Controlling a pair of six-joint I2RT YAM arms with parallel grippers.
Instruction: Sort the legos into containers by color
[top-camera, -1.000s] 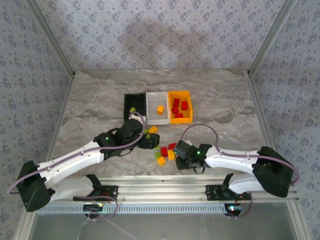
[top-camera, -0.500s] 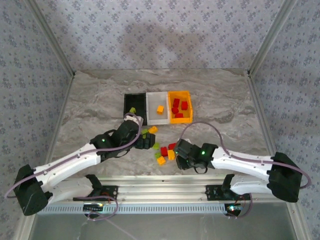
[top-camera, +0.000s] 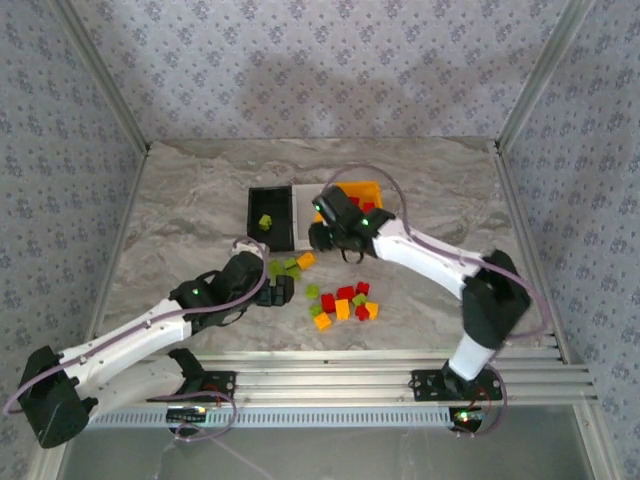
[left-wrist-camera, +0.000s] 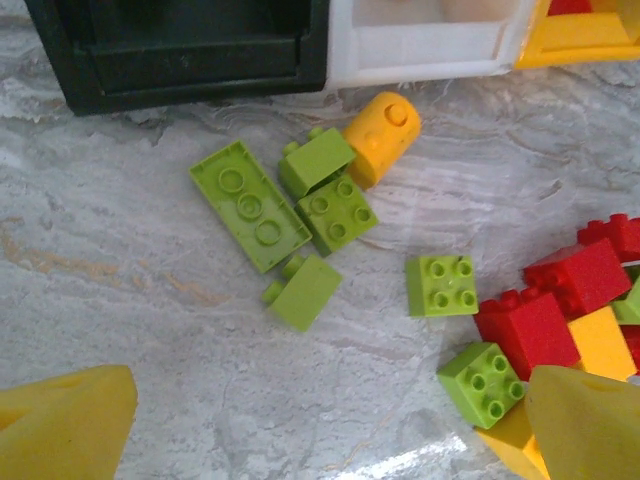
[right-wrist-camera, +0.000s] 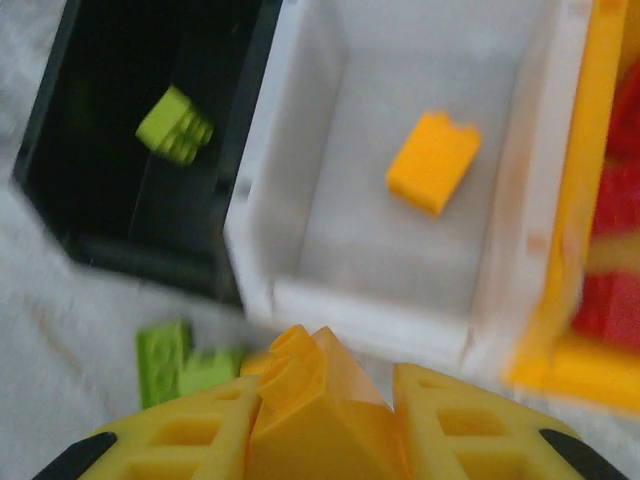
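My right gripper (right-wrist-camera: 320, 405) (top-camera: 325, 238) is shut on an orange-yellow lego (right-wrist-camera: 300, 375), held just before the front wall of the white container (right-wrist-camera: 370, 310) (top-camera: 303, 215). That container has one orange lego (right-wrist-camera: 433, 160) in it. The black container (right-wrist-camera: 120, 200) (top-camera: 270, 205) holds a green lego (right-wrist-camera: 175, 125). Red legos (right-wrist-camera: 610, 310) lie in the orange container (right-wrist-camera: 590, 150) (top-camera: 372, 187). My left gripper (left-wrist-camera: 320, 430) (top-camera: 283, 291) hangs open over bare table, near several green legos (left-wrist-camera: 250, 205) and an orange round one (left-wrist-camera: 382, 138).
A mixed heap of red, green and orange legos (top-camera: 342, 302) (left-wrist-camera: 560, 300) lies to the right of my left gripper. The three containers stand in a row at mid-table. Marble table runs to patterned walls on three sides.
The right gripper closed on an orange-yellow lego at the heap, lifted it and swung away to the white container's front. The left arm moved left, away from the heap, jaws still open.
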